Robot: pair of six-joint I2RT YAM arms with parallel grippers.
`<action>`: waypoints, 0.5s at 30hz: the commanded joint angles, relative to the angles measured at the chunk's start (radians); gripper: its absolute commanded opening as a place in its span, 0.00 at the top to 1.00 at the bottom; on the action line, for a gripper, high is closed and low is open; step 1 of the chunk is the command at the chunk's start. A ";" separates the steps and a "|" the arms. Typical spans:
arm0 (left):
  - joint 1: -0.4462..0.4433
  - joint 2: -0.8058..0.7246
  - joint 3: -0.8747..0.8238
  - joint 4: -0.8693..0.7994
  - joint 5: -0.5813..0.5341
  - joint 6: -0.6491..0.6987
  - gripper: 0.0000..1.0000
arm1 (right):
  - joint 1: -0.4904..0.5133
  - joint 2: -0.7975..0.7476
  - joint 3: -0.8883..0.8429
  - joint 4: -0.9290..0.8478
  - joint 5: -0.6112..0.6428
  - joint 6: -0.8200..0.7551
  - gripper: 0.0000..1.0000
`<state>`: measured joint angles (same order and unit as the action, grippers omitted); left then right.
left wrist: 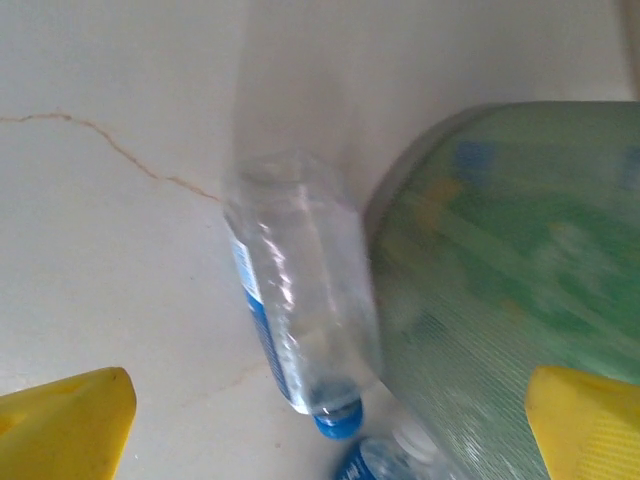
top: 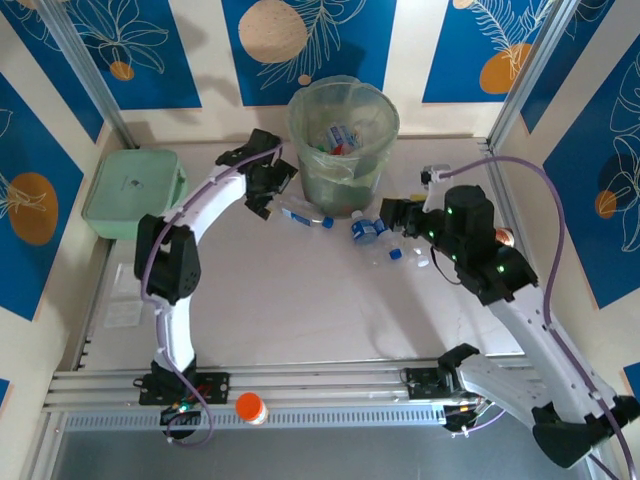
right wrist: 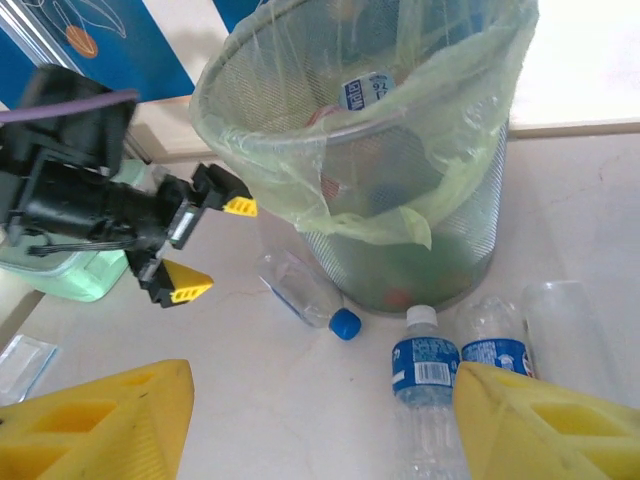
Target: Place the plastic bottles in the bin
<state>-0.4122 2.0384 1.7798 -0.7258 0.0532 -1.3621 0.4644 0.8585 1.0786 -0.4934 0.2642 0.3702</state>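
The middle of the table [top: 300, 300] is bare, so a wide passage is offered between the two arms. The far side is blocked by the bin [top: 365, 170]; its mouth can be reached from above. One bottle [left wrist: 300, 320] is lodged close against the bin's wall — little room is left on that side — and the left gripper [right wrist: 212, 248], jaws spread wide, is held just beside it. Three more bottles [right wrist: 425, 365] are crowded at the bin's foot with narrow gaps between. The far left corner is taken by a green box [top: 133, 190].
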 commanded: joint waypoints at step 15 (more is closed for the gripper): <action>0.003 0.248 0.211 -0.132 0.030 -0.223 0.01 | -0.022 -0.126 -0.071 0.011 -0.007 -0.012 0.30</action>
<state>-0.4095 2.2314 1.9564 -0.7731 0.0776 -1.4418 0.4480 0.7326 1.0199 -0.4927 0.2623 0.3653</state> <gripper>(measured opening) 0.994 0.700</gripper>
